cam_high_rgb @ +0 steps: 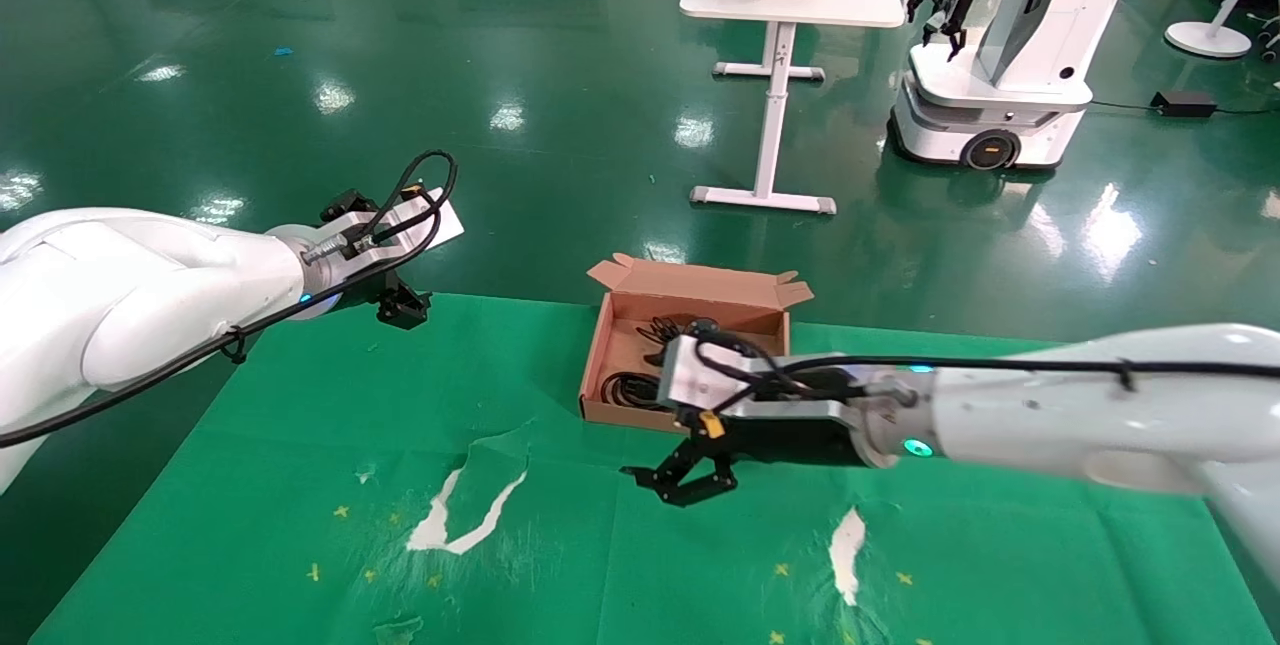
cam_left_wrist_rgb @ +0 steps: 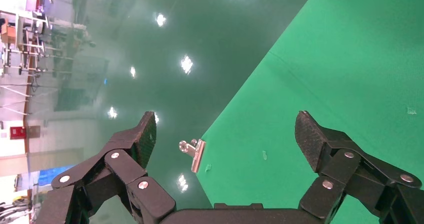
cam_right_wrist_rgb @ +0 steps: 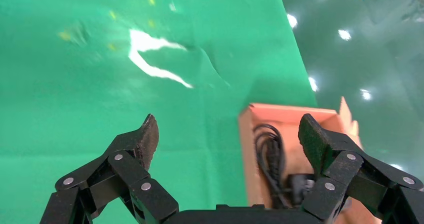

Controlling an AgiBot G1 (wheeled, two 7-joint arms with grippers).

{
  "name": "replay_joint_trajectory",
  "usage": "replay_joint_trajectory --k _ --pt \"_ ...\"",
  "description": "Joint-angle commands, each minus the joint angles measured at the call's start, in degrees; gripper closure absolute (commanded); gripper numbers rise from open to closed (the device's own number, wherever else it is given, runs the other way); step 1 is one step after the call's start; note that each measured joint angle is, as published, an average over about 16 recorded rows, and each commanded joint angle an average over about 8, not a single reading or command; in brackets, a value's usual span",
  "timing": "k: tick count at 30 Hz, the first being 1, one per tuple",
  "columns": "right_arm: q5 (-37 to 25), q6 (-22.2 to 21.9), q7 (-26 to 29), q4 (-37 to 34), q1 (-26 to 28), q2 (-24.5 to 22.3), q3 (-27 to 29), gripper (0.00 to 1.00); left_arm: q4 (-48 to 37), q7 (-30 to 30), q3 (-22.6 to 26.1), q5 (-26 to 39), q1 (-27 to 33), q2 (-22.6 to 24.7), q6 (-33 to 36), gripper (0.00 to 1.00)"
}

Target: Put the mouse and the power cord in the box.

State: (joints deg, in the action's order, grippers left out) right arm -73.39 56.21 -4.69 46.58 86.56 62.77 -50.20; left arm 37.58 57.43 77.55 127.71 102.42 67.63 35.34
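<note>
R end effector (cam_high_rgb: 690, 480) fingers apart, empty, just in front of shallow brown cardboard box (cam_high_rgb: 600, 350) on green-covered desk (cam_high_rgb: 300, 485) | thick black looped power cord (cam_high_rgb: 630, 390) inside box | L end effector (cam_left_wrist_rgb: 225, 134) fingers apart, over desk's far-left edge | mouse: can't tell

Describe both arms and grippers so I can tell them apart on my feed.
Both match: glossy white arm shells, silver wrist blocks, loose black cables, blue-lit wrist rings. Left gripper and right gripper are black linkage fingers with silver rivets and textured pads. The right wrist also carries a small yellow connector.
</note>
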Motion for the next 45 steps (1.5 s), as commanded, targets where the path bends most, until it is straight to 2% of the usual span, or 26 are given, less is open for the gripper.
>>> replay_joint_trajectory --k 1,35,39,45 --pt "1.7 1.5 0.8 1.4 -1.3 -1.5 1.8 0.0 0.0 0.0 0.0 -0.1 0.0 0.0 0.0 0.0" --pt "29.5 27.6 14.5 25.3 -23.4 -26.0 32.0 0.0 20.7 -26.9 -35.4 -49.4 -23.5 -18.8 29.0 0.0" --pt "31.3 29.3 15.3 26.8 -24.8 -27.5 33.9 0.0 23.2 -30.1 -39.7 -55.4 -26.3 -21.0 32.5 0.0" --pt "31.5 29.5 15.4 27.0 -25.0 -27.8 34.1 0.0 26.9 -34.9 -46.0 -64.2 -30.5 -24.4 37.6 0.0"
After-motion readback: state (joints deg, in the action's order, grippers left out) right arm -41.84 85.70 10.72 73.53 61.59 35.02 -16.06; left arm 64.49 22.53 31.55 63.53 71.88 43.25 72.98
